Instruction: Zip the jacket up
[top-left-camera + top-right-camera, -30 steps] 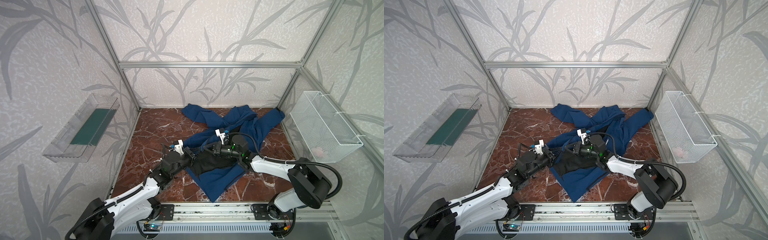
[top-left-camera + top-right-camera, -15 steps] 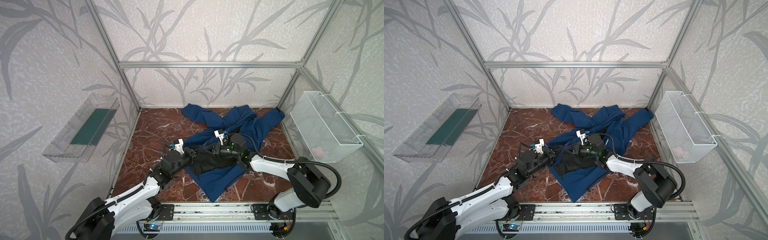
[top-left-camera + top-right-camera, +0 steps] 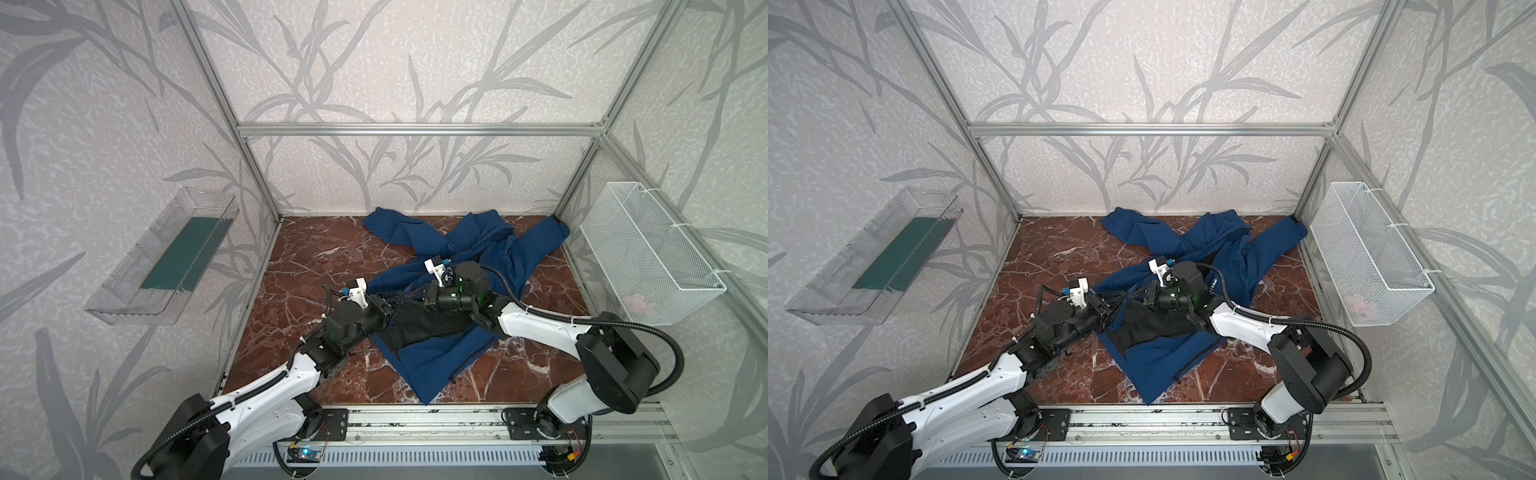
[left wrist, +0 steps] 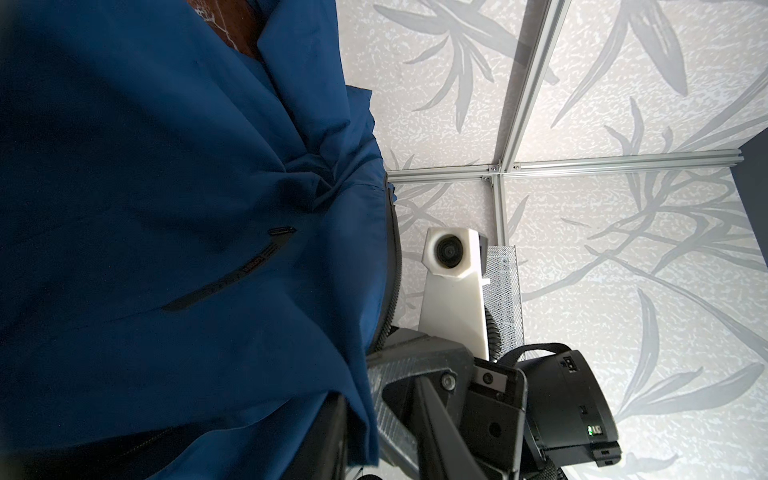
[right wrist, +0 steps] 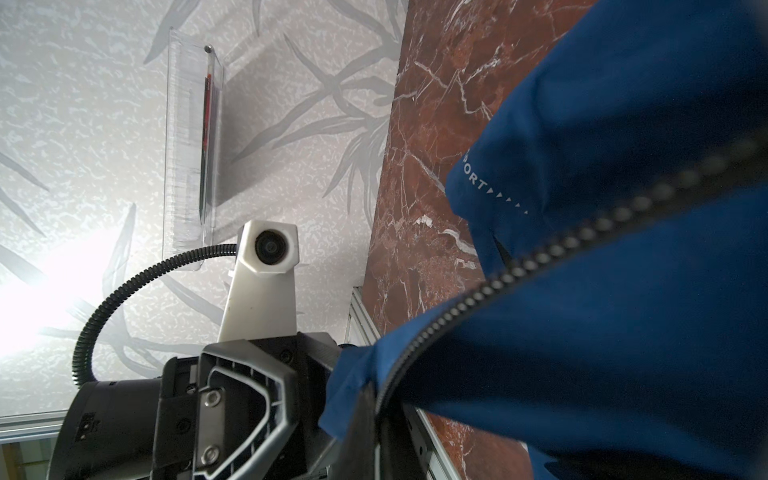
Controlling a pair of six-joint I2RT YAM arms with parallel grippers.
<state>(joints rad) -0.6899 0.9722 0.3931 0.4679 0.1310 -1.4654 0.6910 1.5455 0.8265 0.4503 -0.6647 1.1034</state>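
The navy jacket (image 3: 436, 361) lies crumpled on the marble floor, with its black lining (image 3: 428, 328) turned up between the arms; it also shows in a top view (image 3: 1154, 365). My right gripper (image 5: 376, 419) is shut on the front edge beside the zipper teeth (image 5: 540, 257), near the white "SPORT" lettering (image 5: 478, 183). It faces my left gripper (image 3: 392, 301) tip to tip, with the right gripper (image 3: 419, 297) just beyond. The left gripper (image 4: 382, 449) stands open. A fold of the jacket (image 4: 166, 208) hangs against one finger. A pocket zip (image 4: 232, 282) shows on the cloth.
A clear plastic tray (image 3: 166, 257) hangs on the left wall and a white wire basket (image 3: 648, 253) on the right wall. Bare marble floor (image 3: 316, 257) lies left of the jacket. An aluminium rail (image 3: 415, 419) runs along the front edge.
The left gripper's jaws have parted from shut. Both arms have stayed nearly in place, tips close together over the lining. The right gripper has kept its hold.
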